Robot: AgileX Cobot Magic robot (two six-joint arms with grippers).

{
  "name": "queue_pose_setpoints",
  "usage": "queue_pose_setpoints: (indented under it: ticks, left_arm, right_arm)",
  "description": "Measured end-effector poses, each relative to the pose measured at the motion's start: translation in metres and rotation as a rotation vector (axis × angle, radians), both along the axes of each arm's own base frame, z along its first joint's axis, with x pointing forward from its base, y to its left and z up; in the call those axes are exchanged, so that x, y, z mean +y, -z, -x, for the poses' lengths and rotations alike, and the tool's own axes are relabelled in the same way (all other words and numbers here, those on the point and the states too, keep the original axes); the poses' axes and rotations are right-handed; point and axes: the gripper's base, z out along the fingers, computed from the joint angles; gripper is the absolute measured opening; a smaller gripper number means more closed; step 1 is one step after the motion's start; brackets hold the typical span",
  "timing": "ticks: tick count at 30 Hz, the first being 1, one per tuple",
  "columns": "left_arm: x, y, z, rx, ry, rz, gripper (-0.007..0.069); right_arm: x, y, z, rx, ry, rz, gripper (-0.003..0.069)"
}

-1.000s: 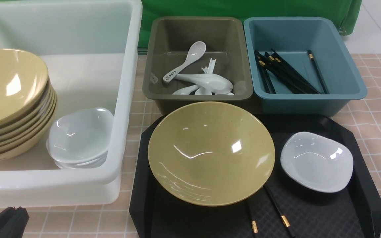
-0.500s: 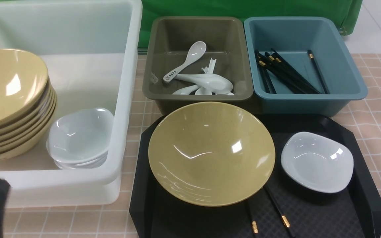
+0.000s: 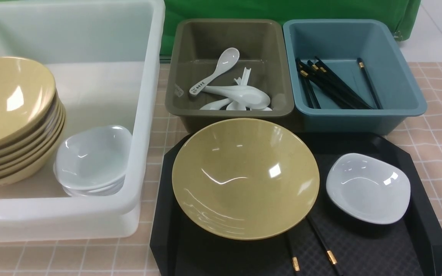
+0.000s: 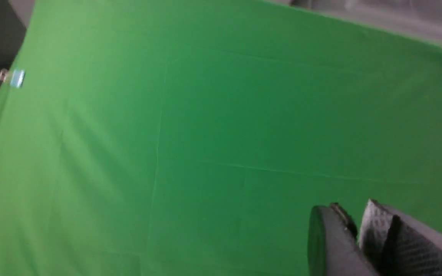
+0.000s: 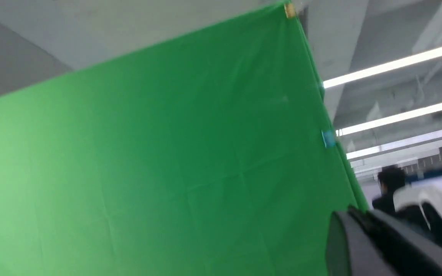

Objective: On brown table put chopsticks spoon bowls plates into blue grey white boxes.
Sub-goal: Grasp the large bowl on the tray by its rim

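The left gripper [image 4: 353, 214] and right gripper [image 5: 353, 220] are both pointing at a green cloth backdrop [image 4: 205, 134], fingers together, gripping nothing. The large olive-yellow round bowl [image 3: 245, 177], small white dish [image 3: 368, 188] and two black gold-banded chopsticks [image 3: 326, 251] are lying on the black tray [image 3: 378, 249], before the grey plastic box [image 3: 205, 38] and blue plastic box [image 3: 397, 76].

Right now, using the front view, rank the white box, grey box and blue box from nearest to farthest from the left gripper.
The left gripper is outside that view; judged by its arm's side:
1. white box, far left.
2. grey box, back middle.
3. blue box, back right.
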Motion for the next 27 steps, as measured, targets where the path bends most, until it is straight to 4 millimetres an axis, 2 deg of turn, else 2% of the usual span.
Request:
queue_pose_setpoints:
  ticks: [1, 2, 3, 6, 7, 8, 10, 13, 15, 16, 18, 20, 21, 22, 23, 27]
  left_arm:
    - [0.000, -0.014, 0.001, 0.029, 0.019, 0.027, 0.0042]
    - [0.000, -0.019, 0.000, 0.078, 0.027, 0.033, 0.0025]
    - [-0.001, -0.035, -0.001, 0.132, 0.032, 0.030, 0.0008]
    - [-0.003, -0.065, -0.015, 0.304, 0.026, -0.005, -0.0005]
    - [-0.003, -0.068, -0.014, 0.295, 0.026, -0.006, -0.0005]
    - [-0.004, -0.077, -0.030, 0.368, 0.020, -0.024, -0.0008]
    - [-0.005, -0.084, -0.045, 0.401, 0.015, -0.037, -0.0008]
    - [-0.008, -0.084, -0.074, 0.478, 0.030, -0.003, -0.0008]
    - [-0.010, -0.087, -0.091, 0.559, 0.048, 0.048, -0.0008]
    - [-0.012, -0.086, -0.103, 0.638, 0.063, 0.069, -0.0008]
    - [-0.022, -0.095, -0.121, 0.765, 0.109, 0.055, -0.0008]
    - [-0.030, -0.101, -0.127, 0.828, 0.143, 0.011, -0.0008]
    - [-0.045, -0.108, -0.139, 0.913, 0.194, -0.085, -0.0008]
    - [-0.048, -0.107, -0.143, 0.933, 0.200, -0.100, -0.0008]
    - [-0.063, -0.112, -0.152, 1.006, 0.248, -0.212, -0.0008]
    - [-0.105, -0.117, -0.180, 1.145, 0.368, -0.420, -0.0008]
  right_arm:
    - [0.000, -0.010, 0.001, 0.014, 0.003, 0.003, 0.0078]
    - [0.000, -0.016, 0.000, 0.039, 0.008, 0.010, 0.0076]
    - [0.000, -0.029, -0.001, 0.059, 0.018, 0.025, 0.0067]
    - [0.000, -0.059, -0.008, 0.129, 0.053, 0.083, 0.0045]
    - [0.000, -0.060, -0.011, 0.146, 0.055, 0.089, 0.0045]
    - [0.000, -0.070, -0.018, 0.181, 0.071, 0.121, 0.0044]
    - [0.001, -0.076, -0.030, 0.238, 0.083, 0.153, 0.0044]
    - [0.002, -0.070, -0.049, 0.386, 0.081, 0.181, 0.0044]
    - [0.002, -0.060, -0.060, 0.546, 0.068, 0.195, 0.0044]
    - [0.003, -0.051, -0.065, 0.683, 0.050, 0.213, 0.0044]
    - [0.005, -0.039, -0.070, 0.875, 0.029, 0.284, 0.0044]
    - [0.006, -0.030, -0.073, 0.988, 0.013, 0.354, 0.0044]
    - [0.009, -0.020, -0.075, 1.102, -0.019, 0.436, 0.0044]
    - [0.009, -0.018, -0.075, 1.124, -0.025, 0.453, 0.0044]
    - [0.013, -0.010, -0.076, 1.200, -0.073, 0.502, 0.0044]
    - [0.023, -0.001, -0.083, 1.253, -0.149, 0.573, 0.0044]
